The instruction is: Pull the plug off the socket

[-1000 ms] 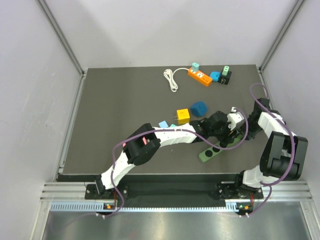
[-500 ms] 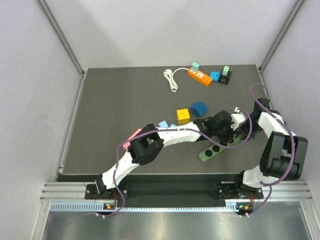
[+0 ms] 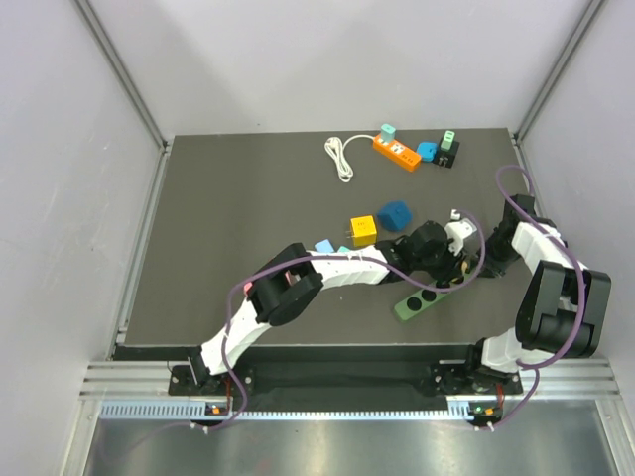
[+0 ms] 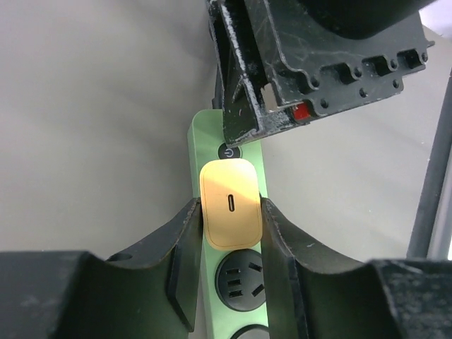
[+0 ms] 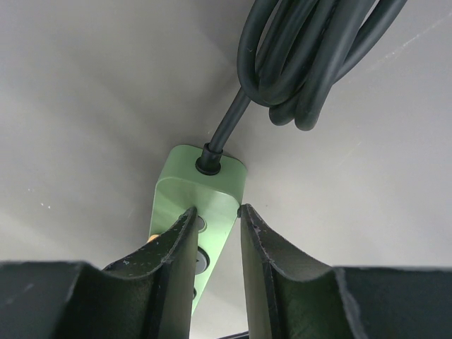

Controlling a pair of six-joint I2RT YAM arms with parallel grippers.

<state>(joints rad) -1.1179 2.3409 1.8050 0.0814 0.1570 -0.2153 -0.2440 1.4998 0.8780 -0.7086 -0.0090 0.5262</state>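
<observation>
From the top external view, the left end effector [image 3: 442, 274] [image 3: 462, 266] and the right end effector meet close together over the far end of a green socket strip [image 3: 415, 303] lying on the dark surface [image 3: 248, 208]; what each one holds is hidden here. In the left wrist view, the left end effector is narrowed onto a small yellow plug [image 4: 229, 203], with 1 finger [image 4: 185, 240] touching each long side. The plug sits in the strip directly between the tips, an empty outlet [image 4: 240, 281] lies just behind it toward the wrist, and the right end effector is just ahead of it. In the right wrist view, the right end effector is closed narrowly across the strip's cord end, which lies directly between its tips, and the coiled black cable [image 5: 304, 63] lies just beyond them. The plug looks like a light, rigid, smooth plastic block, so I judge its flat sides could slip. A hold low on those sides, near the strip's face, with a straight pull along the prongs seems best. The strip looks light and would likely lift with the plug unless pinned, which the right end effector seems placed to do.
</observation>
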